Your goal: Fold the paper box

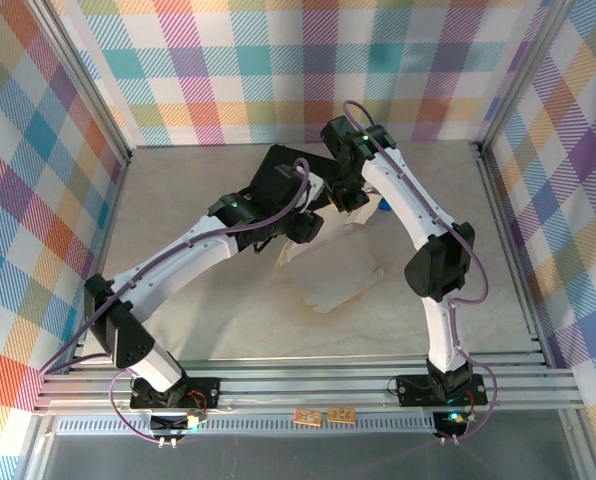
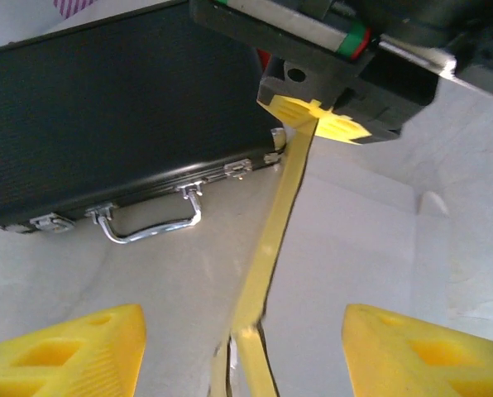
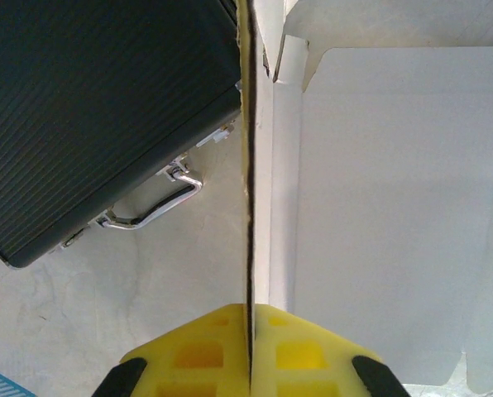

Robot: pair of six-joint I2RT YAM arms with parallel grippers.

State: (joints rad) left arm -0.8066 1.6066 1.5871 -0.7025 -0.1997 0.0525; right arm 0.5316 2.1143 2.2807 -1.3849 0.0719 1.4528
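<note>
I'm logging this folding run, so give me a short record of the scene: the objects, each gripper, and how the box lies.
task thing: paper box, whitish face up, main panel flat on the table
flap: yellow, standing on edge next to the case
right gripper: shut on the flap's edge
left gripper: open, one finger on each side of the flap, not touching it
black case: closed, its metal handle on the side facing the flap
</note>
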